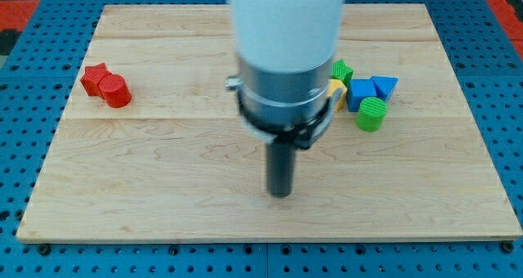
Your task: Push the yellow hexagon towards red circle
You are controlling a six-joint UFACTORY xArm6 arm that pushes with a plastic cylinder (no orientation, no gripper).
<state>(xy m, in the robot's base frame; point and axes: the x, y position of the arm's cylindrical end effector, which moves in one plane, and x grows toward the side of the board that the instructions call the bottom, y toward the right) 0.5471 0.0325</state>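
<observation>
Circling my tip (280,194) around to the right of the half-hidden yellow hexagon (336,90), no fingers fitted, then pushing leftward toward the red circle (117,91).

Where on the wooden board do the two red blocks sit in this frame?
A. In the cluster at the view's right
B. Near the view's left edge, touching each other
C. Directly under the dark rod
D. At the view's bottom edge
B: the red star-shaped block and the red cylinder block sit pressed together near the view's left edge of the wooden board, far from my tip and from the cluster at the view's right.
</observation>
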